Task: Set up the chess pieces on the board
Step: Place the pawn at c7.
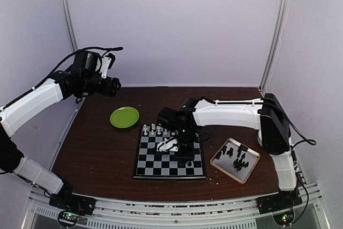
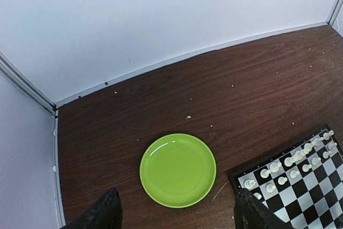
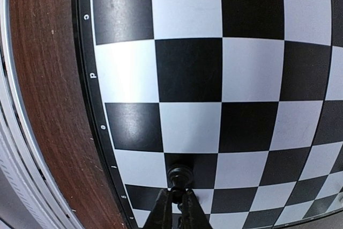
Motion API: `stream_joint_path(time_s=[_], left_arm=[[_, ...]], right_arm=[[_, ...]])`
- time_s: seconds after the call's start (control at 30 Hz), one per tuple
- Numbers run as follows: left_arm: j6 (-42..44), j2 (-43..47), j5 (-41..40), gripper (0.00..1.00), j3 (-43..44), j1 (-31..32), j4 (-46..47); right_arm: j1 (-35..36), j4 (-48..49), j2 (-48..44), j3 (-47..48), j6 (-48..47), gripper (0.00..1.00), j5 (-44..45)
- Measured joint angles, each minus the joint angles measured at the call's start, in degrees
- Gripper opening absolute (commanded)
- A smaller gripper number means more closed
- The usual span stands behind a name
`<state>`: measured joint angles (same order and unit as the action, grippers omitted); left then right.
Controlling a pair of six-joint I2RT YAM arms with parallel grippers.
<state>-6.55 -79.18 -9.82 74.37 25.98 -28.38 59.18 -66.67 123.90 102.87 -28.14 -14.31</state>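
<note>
right claw (image 3: 177,193): clenched on black piece (image 3: 180,174), dark square by near edge of board (image 1: 161,168)
left claw (image 2: 178,214): released, empty, above green plate (image 2: 177,170), far left
white pieces (image 1: 154,129): board's far rows
black pieces (image 1: 236,156): tray (image 1: 252,160), right of board

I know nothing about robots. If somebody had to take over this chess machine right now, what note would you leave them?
Left end effector: open, holding nothing, raised high on the left.
Right end effector: shut on a black piece, low over the board, near its edge.
Done: white pieces stand in rows along the board's far edge.
Left: a cluster of black pieces sits in the tray; they probably go on the near rows.
</note>
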Motion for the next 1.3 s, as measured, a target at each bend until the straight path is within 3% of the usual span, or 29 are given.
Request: stream_joint_path(time_s=[0.33, 0.83, 1.3], left_arm=[[0.0, 0.0, 0.0, 0.73, 0.0, 0.0, 0.0], [0.0, 0.0, 0.2, 0.74, 0.0, 0.0, 0.0], [-0.2, 0.0, 0.2, 0.74, 0.0, 0.0, 0.0]], right_arm=[[0.0, 0.0, 0.5, 0.0, 0.0, 0.15, 0.1], [0.0, 0.3, 0.9, 0.0, 0.0, 0.14, 1.5], [0.0, 0.4, 1.2, 0.0, 0.1, 0.23, 1.7]])
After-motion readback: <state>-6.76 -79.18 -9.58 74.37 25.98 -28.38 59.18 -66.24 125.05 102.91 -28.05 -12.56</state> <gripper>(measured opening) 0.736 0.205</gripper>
